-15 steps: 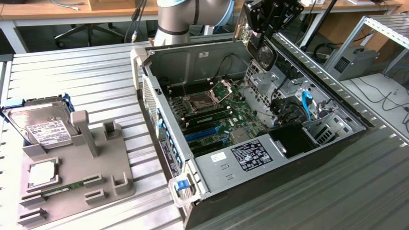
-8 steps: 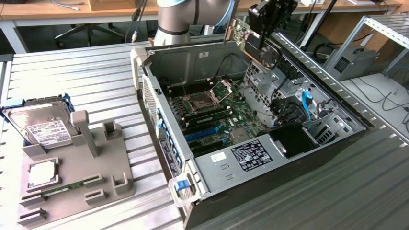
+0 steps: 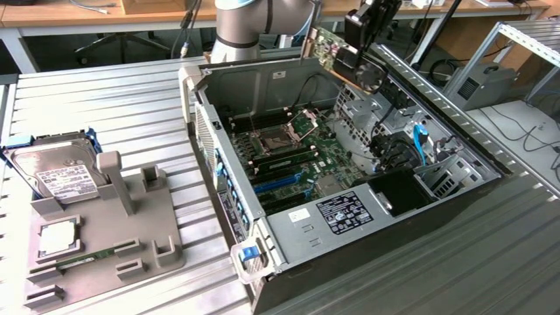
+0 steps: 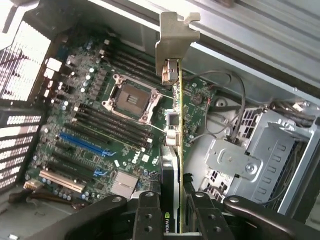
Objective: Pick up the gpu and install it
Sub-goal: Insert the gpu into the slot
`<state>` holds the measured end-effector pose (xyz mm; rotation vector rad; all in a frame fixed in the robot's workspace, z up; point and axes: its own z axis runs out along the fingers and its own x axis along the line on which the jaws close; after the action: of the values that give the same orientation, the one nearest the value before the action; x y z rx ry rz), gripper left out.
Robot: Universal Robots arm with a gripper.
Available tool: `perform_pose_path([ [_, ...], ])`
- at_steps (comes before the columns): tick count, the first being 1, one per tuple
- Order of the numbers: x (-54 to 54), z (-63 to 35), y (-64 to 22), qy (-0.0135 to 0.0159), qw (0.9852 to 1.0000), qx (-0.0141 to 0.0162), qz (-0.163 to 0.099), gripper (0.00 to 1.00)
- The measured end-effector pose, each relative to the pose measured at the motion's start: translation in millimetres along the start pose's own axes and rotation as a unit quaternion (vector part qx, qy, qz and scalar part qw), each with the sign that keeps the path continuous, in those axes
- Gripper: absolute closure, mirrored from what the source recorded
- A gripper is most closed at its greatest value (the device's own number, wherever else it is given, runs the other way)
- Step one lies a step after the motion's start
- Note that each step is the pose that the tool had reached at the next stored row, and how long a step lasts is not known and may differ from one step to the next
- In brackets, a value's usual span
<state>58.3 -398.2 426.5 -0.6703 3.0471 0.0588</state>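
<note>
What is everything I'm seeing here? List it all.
gpu: one, green and black, tan bracket, held over the open case.
computer case: one, dark, open, mid-table.
motherboard: one, green, inside the case.
hard drive: one, silver, on the holder.
RAM stick: one, green, in the holder.
holder: one, grey, toward the exterior view's left of the case.
table: one, grey slatted metal, under everything.
arm: one, silver-grey, behind the case.
tool: one, black, shut on the gpu.

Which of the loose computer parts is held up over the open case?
The graphics card, gripped in the claw; the hard drive and memory stick lie beside the case.
</note>
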Motion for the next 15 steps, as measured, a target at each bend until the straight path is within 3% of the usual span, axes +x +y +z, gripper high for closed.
perform_pose_path([
  [5,0.0,0.3,0.0,0.002,0.9983,-0.0015,-0.059,0.73],
  [10,0.0,0.6,0.0,0.0035,0.9944,-0.0028,-0.106,0.73],
  [13,0.0,0.8,0.0,0.0044,0.9911,-0.0036,-0.133,0.73],
  [15,0.0,0.9,0.0,0.0055,0.9859,-0.0046,-0.167,0.73],
])
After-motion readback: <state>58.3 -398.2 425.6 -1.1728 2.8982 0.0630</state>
